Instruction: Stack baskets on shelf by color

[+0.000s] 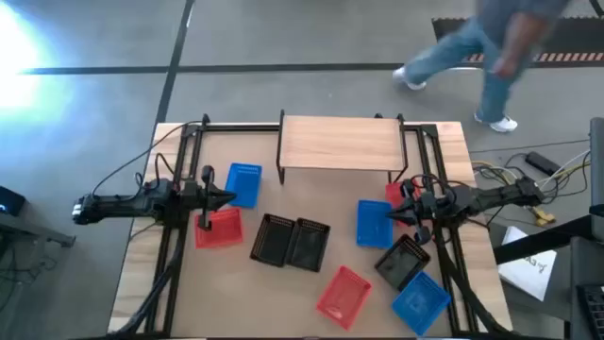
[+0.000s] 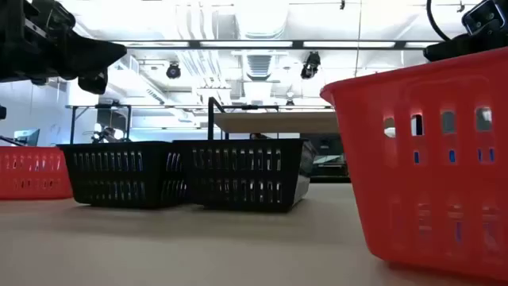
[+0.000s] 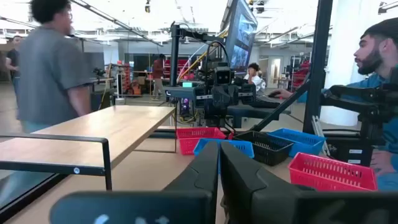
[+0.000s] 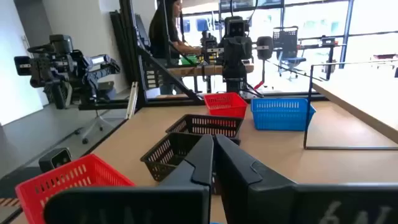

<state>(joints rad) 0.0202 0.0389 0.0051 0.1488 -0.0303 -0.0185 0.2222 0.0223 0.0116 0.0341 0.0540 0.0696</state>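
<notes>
The shelf (image 1: 341, 142) stands bare at the table's far edge, with the baskets (image 1: 291, 243) scattered in front. They look light, stiff and hollow, so a rim wall is probably the best grip. The left gripper (image 1: 225, 197) and right gripper (image 1: 401, 210) hover empty, fingers pressed together.

Red, blue and black baskets (image 1: 291, 242) lie scattered before the bare shelf (image 1: 340, 144).

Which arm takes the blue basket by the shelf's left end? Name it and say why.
Left. The left gripper hangs right beside that blue basket; the right gripper sits across the table.
</notes>
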